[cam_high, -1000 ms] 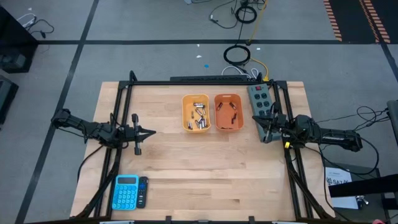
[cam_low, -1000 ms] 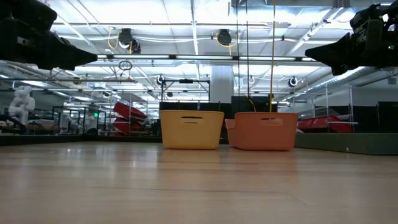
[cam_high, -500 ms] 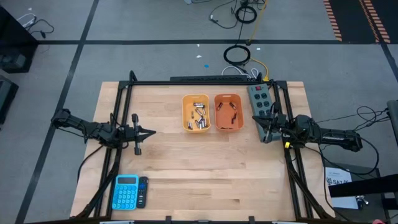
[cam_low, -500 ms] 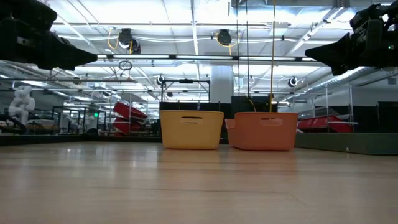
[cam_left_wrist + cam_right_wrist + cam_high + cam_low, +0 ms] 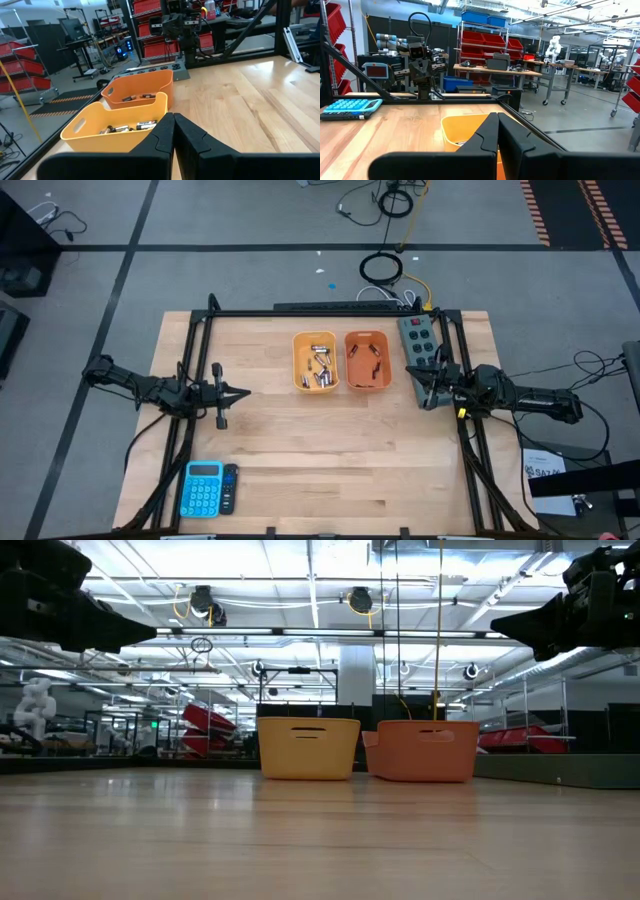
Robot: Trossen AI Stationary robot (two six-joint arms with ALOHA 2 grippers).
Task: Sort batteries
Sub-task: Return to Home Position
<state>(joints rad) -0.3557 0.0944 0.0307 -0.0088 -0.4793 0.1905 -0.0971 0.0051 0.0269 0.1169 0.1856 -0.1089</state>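
Left claw (image 5: 244, 392) and right claw (image 5: 419, 389) pinched together, holding nothing

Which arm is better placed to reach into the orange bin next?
Right, probably. The right pincer hangs shut just beside the orange bin. The left pincer, also shut, has the yellow bin in its way.

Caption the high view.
Batteries lie in yellow bin and orange bin; left gripper and right gripper shut, at table sides.
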